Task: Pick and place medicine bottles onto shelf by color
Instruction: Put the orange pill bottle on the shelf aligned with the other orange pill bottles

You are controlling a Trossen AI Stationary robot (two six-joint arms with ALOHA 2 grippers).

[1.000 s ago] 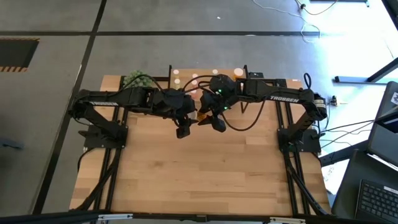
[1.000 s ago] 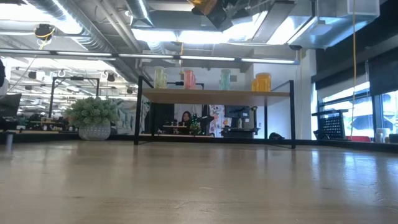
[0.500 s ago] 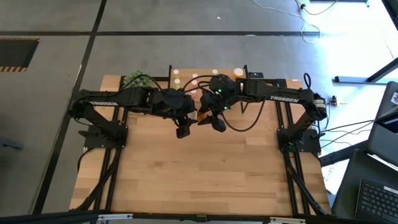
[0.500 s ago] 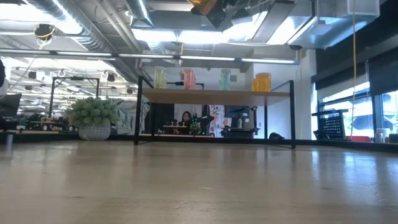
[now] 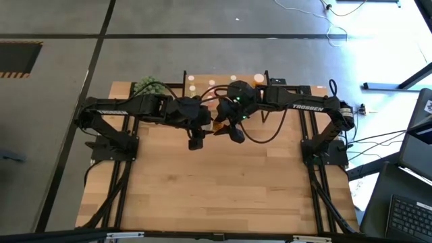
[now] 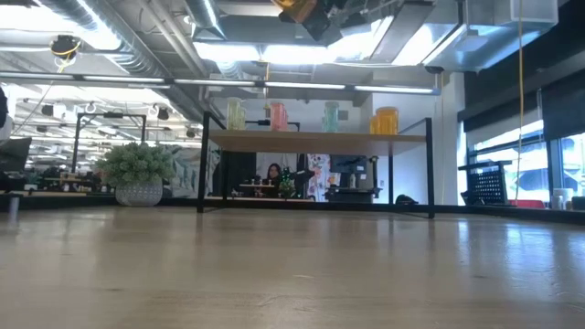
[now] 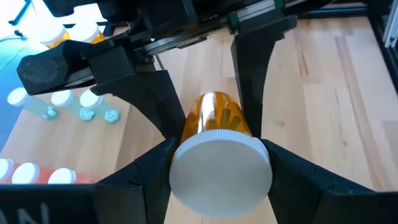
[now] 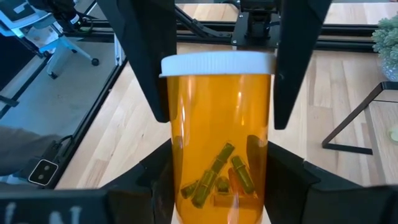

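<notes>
Orange translucent pill bottle with white cap hangs mid-air between both grippers, above table centre near the light-wood shelf on black legs. Right gripper clamps its body; left gripper brackets the cap end w/ fingers spread. Keep right's hold while left backs away from the cap, then head for the orange bottles at the shelf's end.

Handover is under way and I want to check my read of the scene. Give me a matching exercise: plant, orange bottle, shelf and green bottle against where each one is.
Things:
1. plant
2. orange bottle
3. shelf
4. green bottle

Places:
A. in the air, between the left gripper and right gripper
B. on the shelf, next to the pink bottle
C. far left corner of the table
D. along the table's far edge, on black legs

Pairs: 1-C, 2-A, 3-D, 4-B
</notes>
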